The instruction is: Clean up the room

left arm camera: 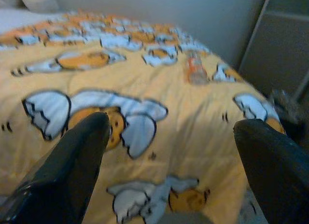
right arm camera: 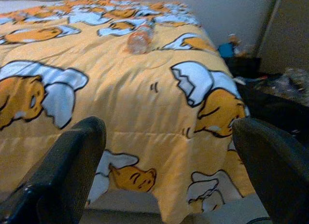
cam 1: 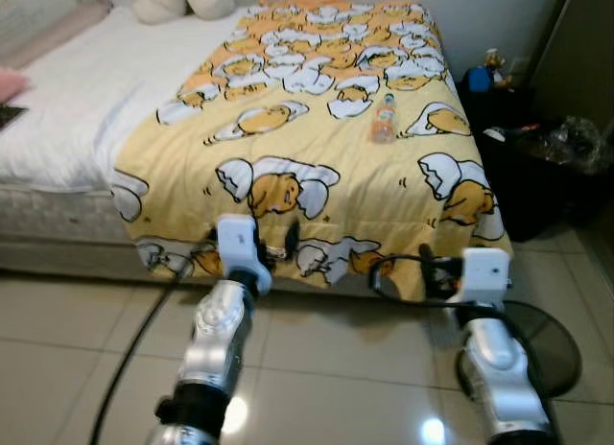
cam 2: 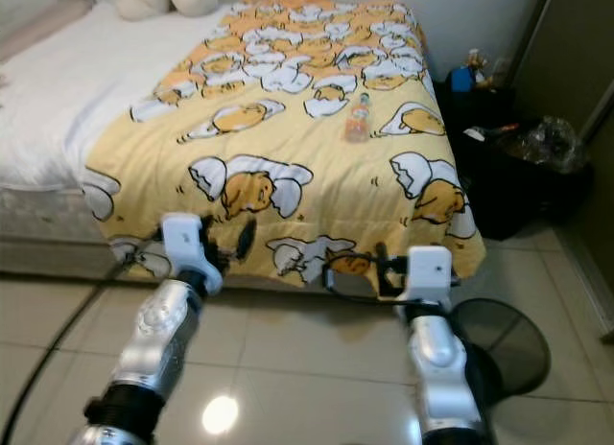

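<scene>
- The bed (cam 1: 58, 128) takes up most of the scene, with a yellow cartoon-egg blanket (cam 1: 317, 148) draped over the foot end down toward the tiled floor (cam 1: 317, 368).
- A dark shelf (cam 1: 537, 186) sits just right of the bed, crammed with small clutter and a crinkly plastic bag (cam 1: 574, 138).
- A round mesh basket (cam 1: 542, 344) rests on the tiles near the robot's right arm.
- The left gripper (left arm camera: 169, 137) and the right gripper (right arm camera: 166, 137) both hang at the blanket's bottom edge, fingers spread wide, holding nothing.
- The plastic bottle (cam 1: 384, 119) lies on the blanket, right of centre, well apart from both grippers.
- Probably the bottle is the pick: step closer first, then come in with the right gripper across its body, since soft bedding lets it roll.
- Its label is orange-ish, but no writing is readable.
</scene>
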